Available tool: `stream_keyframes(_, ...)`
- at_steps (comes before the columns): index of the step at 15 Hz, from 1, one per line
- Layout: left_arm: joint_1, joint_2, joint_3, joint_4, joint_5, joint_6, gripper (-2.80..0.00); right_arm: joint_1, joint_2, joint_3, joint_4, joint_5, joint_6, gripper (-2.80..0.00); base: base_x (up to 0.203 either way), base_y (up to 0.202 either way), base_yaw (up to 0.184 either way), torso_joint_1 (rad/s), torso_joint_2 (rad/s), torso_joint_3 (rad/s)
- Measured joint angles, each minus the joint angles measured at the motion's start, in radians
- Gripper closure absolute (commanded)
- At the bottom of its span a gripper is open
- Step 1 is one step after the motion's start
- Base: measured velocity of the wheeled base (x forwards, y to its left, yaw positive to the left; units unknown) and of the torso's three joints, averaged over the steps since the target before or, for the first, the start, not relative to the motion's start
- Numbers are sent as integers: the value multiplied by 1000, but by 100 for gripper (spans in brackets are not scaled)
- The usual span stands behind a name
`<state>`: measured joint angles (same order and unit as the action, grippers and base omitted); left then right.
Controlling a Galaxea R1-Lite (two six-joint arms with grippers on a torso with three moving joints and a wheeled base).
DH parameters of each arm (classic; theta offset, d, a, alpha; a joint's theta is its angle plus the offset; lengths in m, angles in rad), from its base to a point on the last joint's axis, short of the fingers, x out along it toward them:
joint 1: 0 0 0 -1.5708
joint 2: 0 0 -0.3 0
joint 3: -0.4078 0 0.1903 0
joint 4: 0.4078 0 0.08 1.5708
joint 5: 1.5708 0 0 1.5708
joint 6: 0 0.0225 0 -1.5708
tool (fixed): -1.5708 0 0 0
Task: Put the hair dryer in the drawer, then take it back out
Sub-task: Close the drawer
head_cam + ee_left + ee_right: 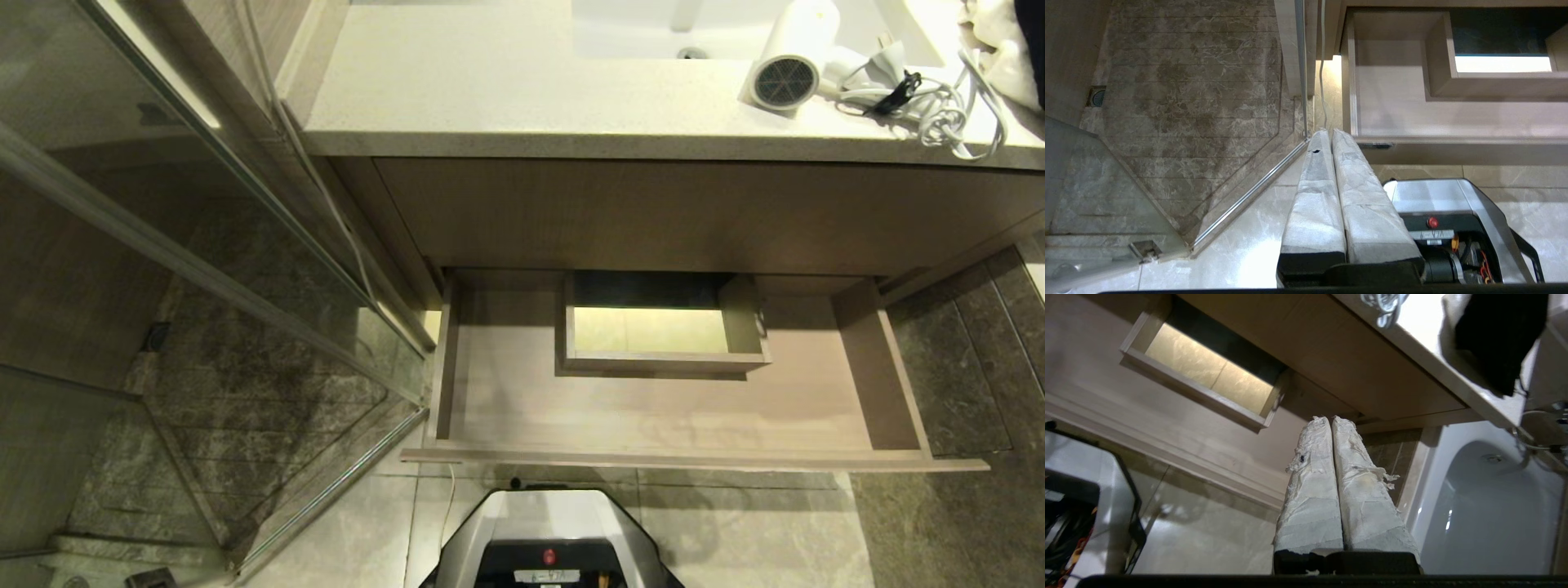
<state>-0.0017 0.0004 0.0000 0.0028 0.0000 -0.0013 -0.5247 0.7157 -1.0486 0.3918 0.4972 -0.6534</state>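
Note:
The white hair dryer (790,57) lies on the vanity counter (506,98) at the right, its dark grille end facing the counter's front edge and its pale cord (939,110) coiled beside it. Below, the wood-grain drawer (678,408) stands pulled out and holds nothing; a walled cut-out (653,331) sits in its floor. Neither arm shows in the head view. My right gripper (1330,418) is shut and empty, held up high out of the head view. My left gripper (1327,132) is shut and empty, parked over the floor near the drawer's left front corner (1355,139).
A glass shower screen (204,269) and its metal rail stand left of the vanity. A white bathtub (1490,498) lies to the right. A white towel (1000,41) sits on the counter's far right. My base (547,531) stands just before the drawer front.

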Motion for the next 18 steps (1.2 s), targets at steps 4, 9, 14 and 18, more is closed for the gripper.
stream_keyframes(4, 0, 0, 0, 0, 0, 0, 0, -1, 6, 22, -89, -3, 26, 0, 0, 0, 0, -215, 308, 65)
stream_keyframes(9, 0, 0, 0, 0, 0, 0, 0, -6, 8, 76, -151, -4, 29, 0, 0, 0, 0, -204, 352, 135)
stream_keyframes(14, 0, 0, 0, -1, 0, 0, 0, -15, -16, 152, -123, -3, 27, 0, 0, 0, 0, -290, 478, 185)
stream_keyframes(18, 0, 0, 0, 1, 0, 0, 0, -17, -41, 198, -130, -2, 19, 0, 0, 0, 0, -347, 540, 191)
